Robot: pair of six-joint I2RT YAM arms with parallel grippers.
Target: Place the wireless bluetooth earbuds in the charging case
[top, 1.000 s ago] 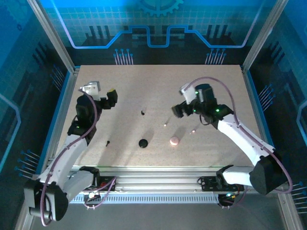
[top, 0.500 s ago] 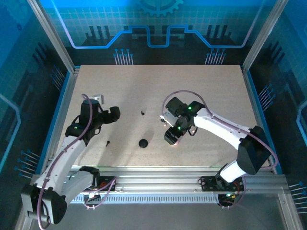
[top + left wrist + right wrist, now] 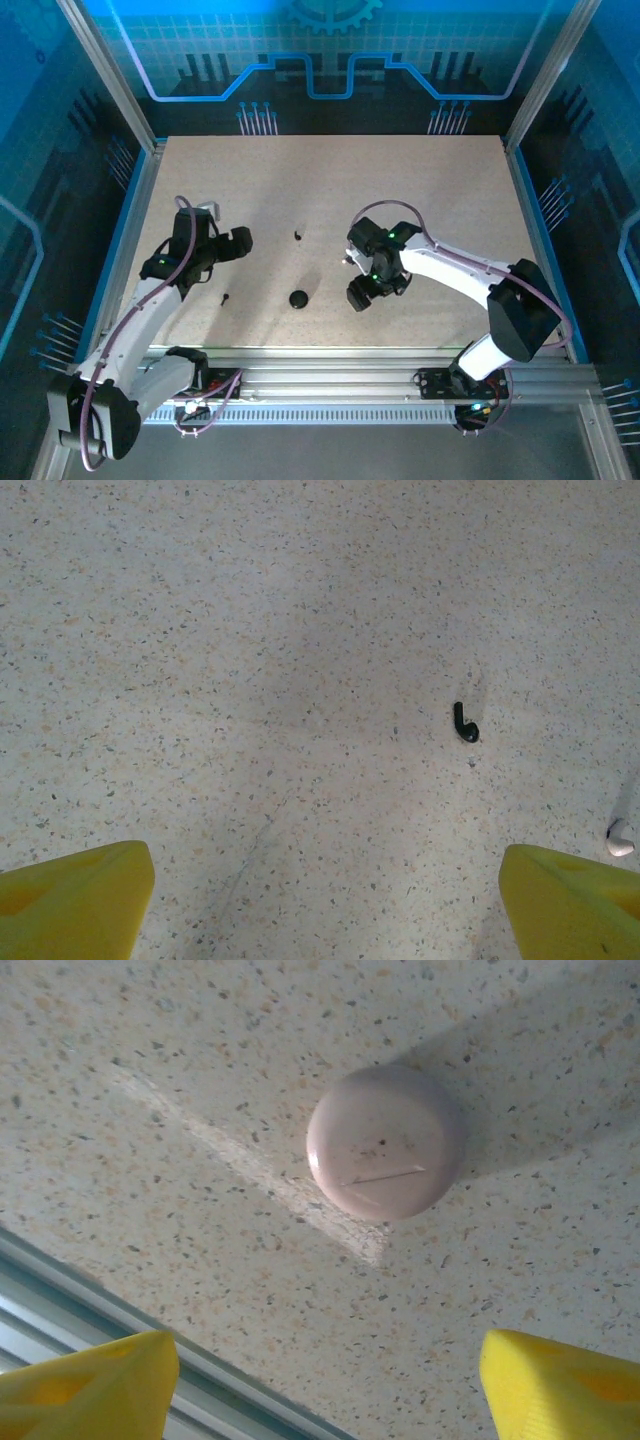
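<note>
The left gripper (image 3: 320,905) hovers over the speckled beige tabletop (image 3: 400,180) on the left side, its yellow fingers (image 3: 70,900) spread wide with nothing between them. Ahead of it lie a tiny black hooked earbud (image 3: 464,723) and a whitish earbud (image 3: 620,837). The right gripper (image 3: 325,1390) hangs by the table's near edge, fingers also spread and empty, above a closed round pale pink charging case (image 3: 383,1142). A round black case (image 3: 298,298) sits just left of it, and a second black earbud (image 3: 225,297) lies further left.
</note>
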